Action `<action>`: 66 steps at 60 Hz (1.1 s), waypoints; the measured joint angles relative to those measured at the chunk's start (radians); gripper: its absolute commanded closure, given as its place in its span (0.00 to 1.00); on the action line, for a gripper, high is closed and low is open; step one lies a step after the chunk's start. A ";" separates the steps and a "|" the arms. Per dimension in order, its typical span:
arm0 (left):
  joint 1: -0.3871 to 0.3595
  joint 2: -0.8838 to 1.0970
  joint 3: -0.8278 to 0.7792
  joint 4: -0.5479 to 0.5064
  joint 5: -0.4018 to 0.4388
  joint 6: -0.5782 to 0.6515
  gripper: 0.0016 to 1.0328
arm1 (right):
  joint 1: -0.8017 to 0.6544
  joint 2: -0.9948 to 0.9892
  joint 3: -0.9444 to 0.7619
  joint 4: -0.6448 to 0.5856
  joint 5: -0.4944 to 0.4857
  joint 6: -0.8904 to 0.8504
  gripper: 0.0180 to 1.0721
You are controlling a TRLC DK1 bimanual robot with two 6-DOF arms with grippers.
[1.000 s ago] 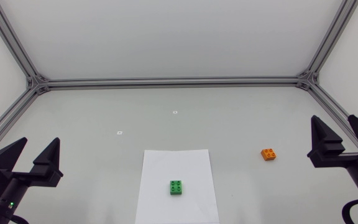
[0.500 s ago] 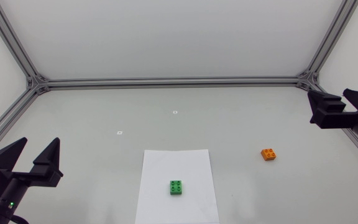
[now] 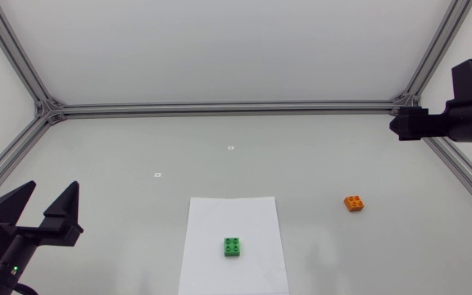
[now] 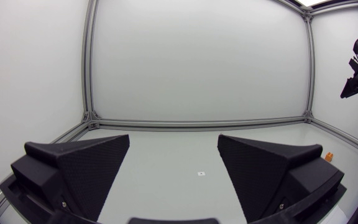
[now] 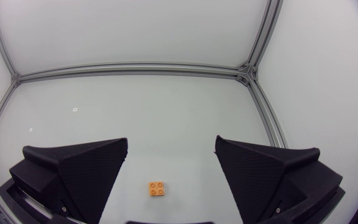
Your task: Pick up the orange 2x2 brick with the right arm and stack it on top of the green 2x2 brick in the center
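1. The right gripper [image 3: 403,125] hangs high over the far right part of the table [image 3: 318,164]. Its arm comes in from the right edge of the head view.
2. In the right wrist view its two black wedge fingers [image 5: 86,165] stand wide apart and released. Nothing is held or touched between them.
3. The orange 2x2 brick [image 5: 157,188] lies flat on the table under that gripper, studs up. It shows in the gap between the fingers, a little nearer the left one, and well apart from both.
4. In the head view the same orange brick sits on bare table, below the right gripper and towards the middle from it, clear of the paper.
5. The green 2x2 brick [image 3: 233,246] sits studs up on a white sheet of paper [image 3: 232,215], in the near half of the sheet. It is well apart from the right gripper, further towards the left gripper than the orange brick is.
6. The left gripper [image 3: 52,190] hangs high at the near left corner, and the green brick is well off to its right.
7. Its fingers are also spread and released, with only bare table ahead between them.
8. Two small white markers [image 3: 230,147] lie on the table beyond the paper, ahead of the left gripper.
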 measured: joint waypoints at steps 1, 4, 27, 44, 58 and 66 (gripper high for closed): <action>0.000 0.000 0.000 0.000 0.000 0.000 0.04 | -0.002 0.010 0.009 -0.012 0.000 -0.002 0.05; 0.000 0.000 0.000 0.000 0.000 0.000 0.04 | -0.006 0.047 0.042 -0.059 -0.007 -0.014 0.05; 0.000 0.000 0.000 0.000 0.000 0.000 0.04 | -0.005 0.339 0.242 -0.308 -0.051 -0.080 0.05; 0.000 0.000 0.000 0.000 0.000 0.000 0.04 | -0.005 0.504 0.253 -0.367 -0.056 -0.266 0.05; 0.000 0.000 0.000 0.000 0.000 0.000 0.04 | 0.008 0.628 0.253 -0.370 -0.056 -0.285 0.05; 0.000 0.000 0.000 0.000 0.000 0.000 0.04 | 0.030 0.666 0.253 -0.361 -0.032 -0.275 0.05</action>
